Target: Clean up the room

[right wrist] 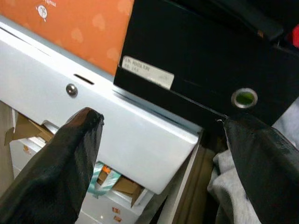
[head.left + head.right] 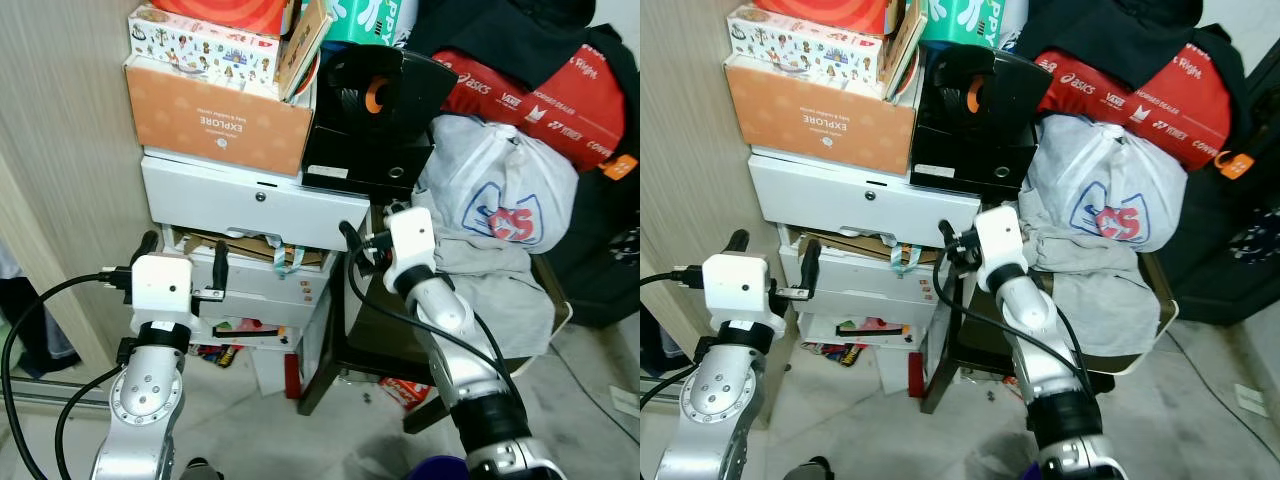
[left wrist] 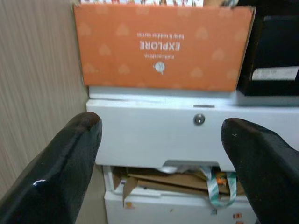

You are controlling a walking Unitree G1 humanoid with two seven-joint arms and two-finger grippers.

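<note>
Nearest the camera, the left hand (image 2: 183,262) is raised in front of the stack of boxes, its two black fingers spread wide with nothing between them; in the left wrist view they frame the white cabinet's top drawer with a small round lock. The right hand (image 2: 362,243) is held up beside the same stack, at the corner where the white cabinet meets the dark wooden chair (image 2: 330,345); its fingers stand apart and grip nothing, and in the right wrist view one finger (image 1: 70,161) lies before the white cabinet while the other (image 1: 261,163) lies against the grey cloth (image 2: 485,275). On the pale tiled floor (image 2: 250,420) below the stack lie loose papers and a red packet (image 2: 292,375). The stack itself stands against the beige wood-grain wall (image 2: 60,150): white drawers at the bottom with brown cardboard and a teal ribbon (image 2: 285,262) sticking out, then the white top drawer, then an orange cardboard box printed "EXPLORE" (image 2: 215,115) beside a black file box (image 2: 365,150). On the chair rest the grey cloth and a white plastic bag with a red and blue print (image 2: 505,195). Behind it lie a red sports bag with white lettering (image 2: 545,95) and dark clothing (image 2: 500,30).
</note>
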